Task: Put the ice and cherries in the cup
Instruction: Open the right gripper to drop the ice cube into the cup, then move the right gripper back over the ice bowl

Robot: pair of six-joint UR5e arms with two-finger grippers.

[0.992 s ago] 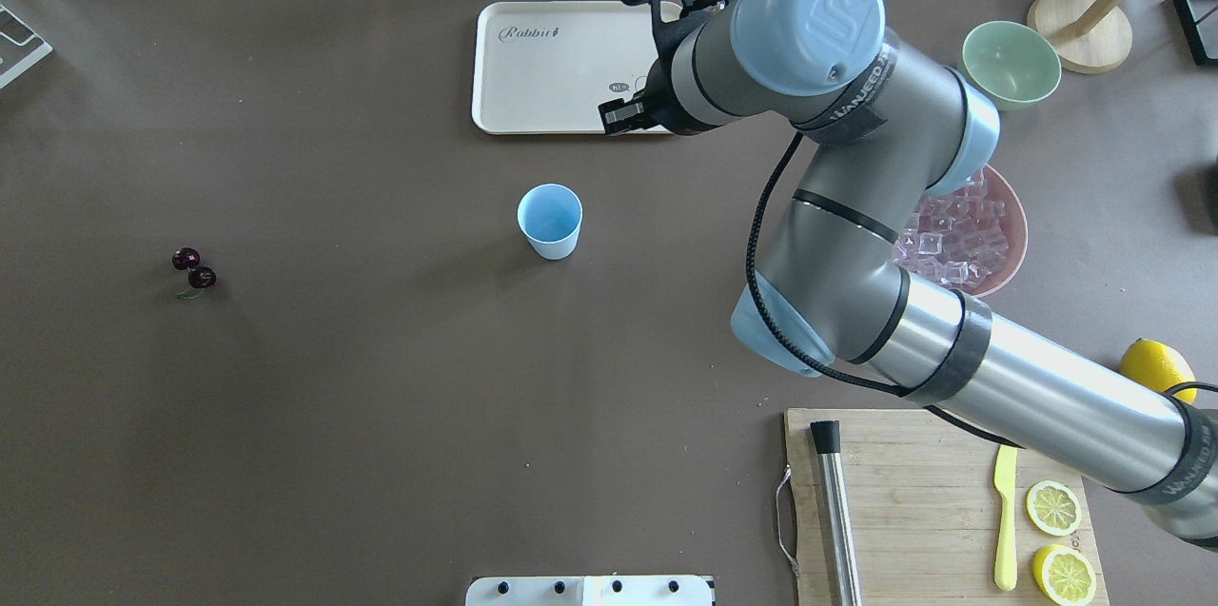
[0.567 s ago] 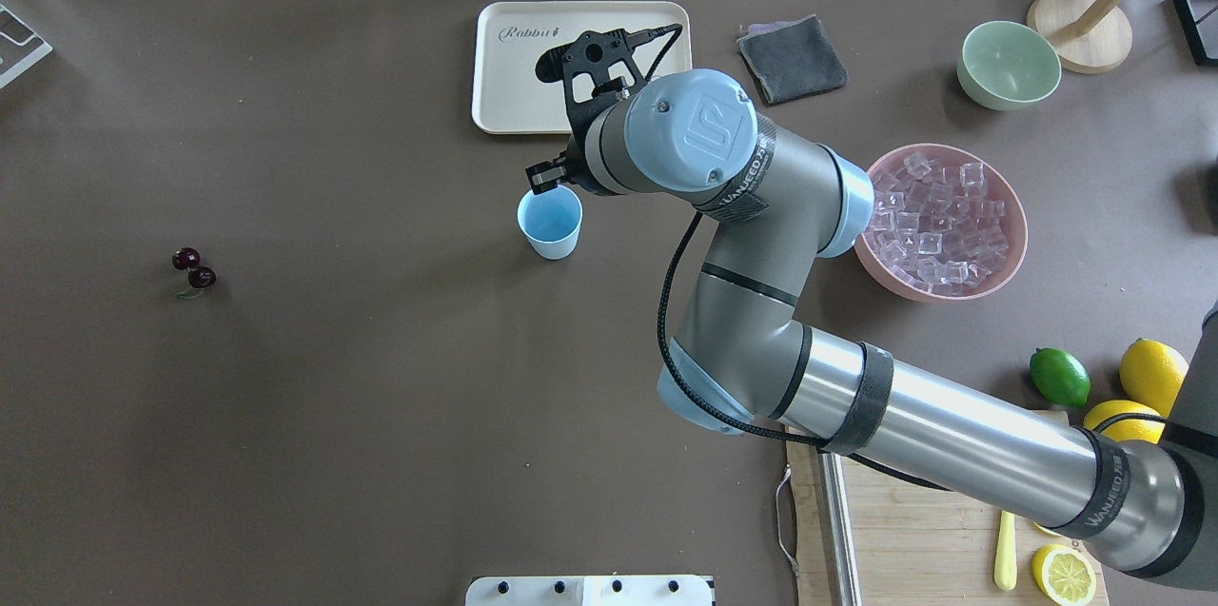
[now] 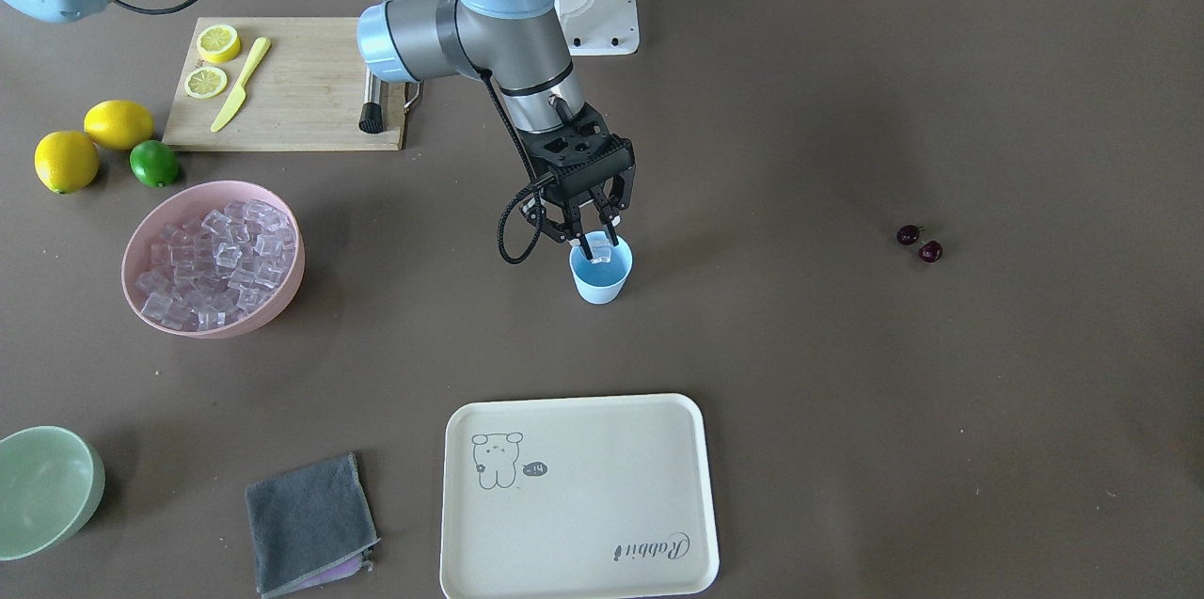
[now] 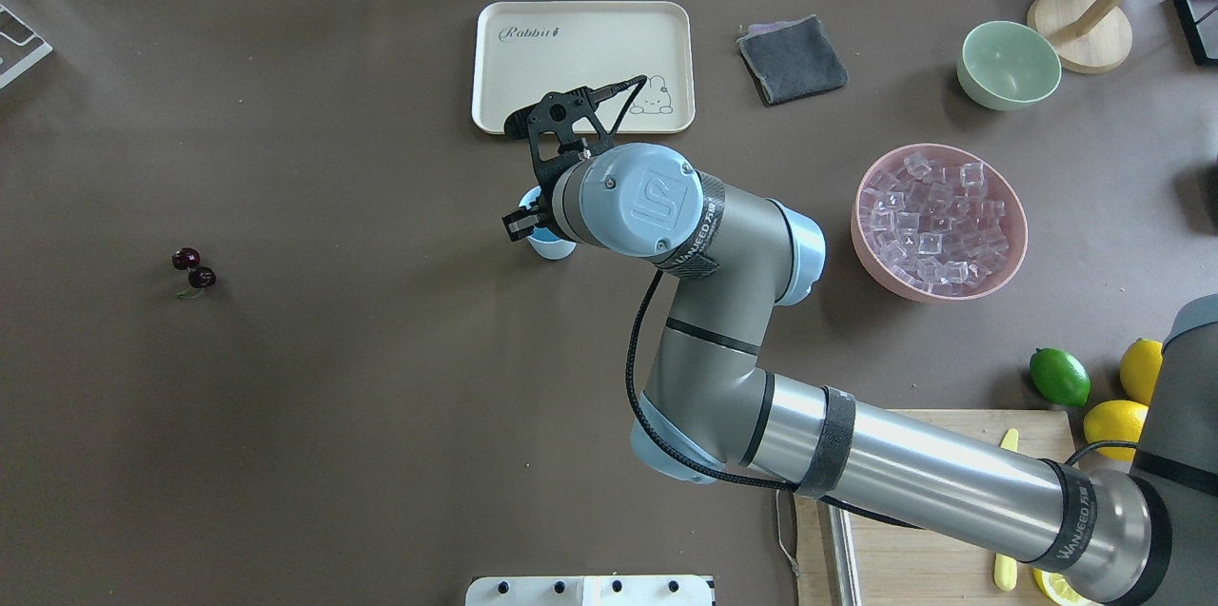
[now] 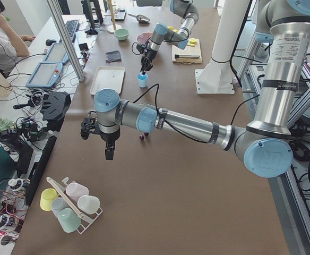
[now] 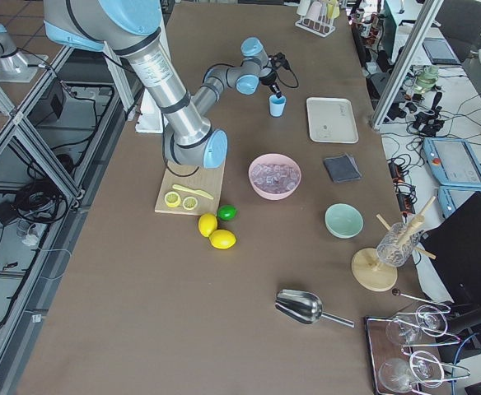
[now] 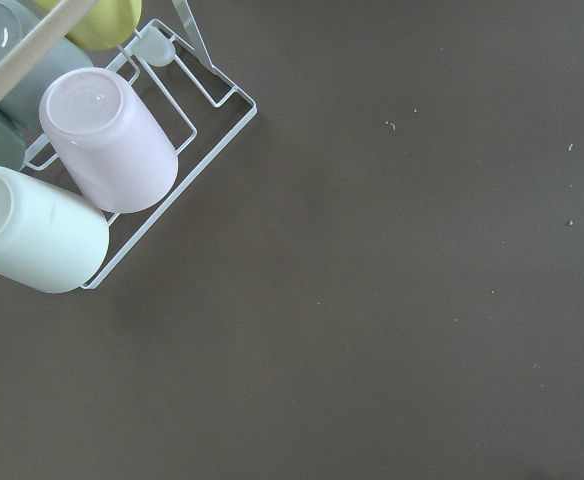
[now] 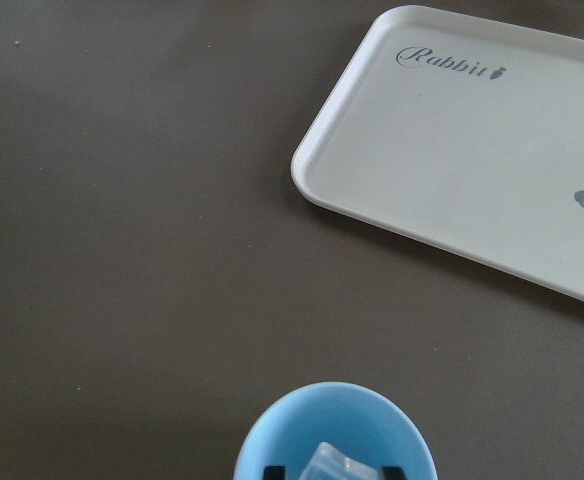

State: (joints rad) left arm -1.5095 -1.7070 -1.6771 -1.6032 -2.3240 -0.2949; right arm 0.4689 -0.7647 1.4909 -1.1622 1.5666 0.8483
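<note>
The light-blue cup [image 3: 600, 279] stands upright mid-table and also shows in the right wrist view [image 8: 272, 435]. My right gripper [image 3: 596, 248] hangs straight over its mouth, opening to let go of one clear ice cube [image 3: 600, 252], which sits at rim height between the fingertips [image 8: 337, 466]. In the overhead view my right wrist hides most of the cup [image 4: 550, 248]. More ice [image 3: 216, 260] fills the pink bowl [image 3: 282, 284]. The two cherries [image 3: 919, 243] lie on the table far from the cup [image 4: 194, 269]. My left gripper [image 5: 109, 154] hovers near the cherries [image 5: 143, 137]; I cannot tell whether it is open or shut.
A cream tray [image 3: 578, 496] lies beyond the cup, with a grey cloth [image 3: 310, 524] and a pale green bowl [image 3: 47, 486] beside it. A cutting board [image 3: 292, 82], lemons and a lime [image 3: 153, 163] lie near the pink bowl. A rack of cups [image 7: 112, 140] is under my left wrist.
My right arm has swung from over the tray back toward me and to the left. Its gripper now hangs over the cup with the ice cube in it.
</note>
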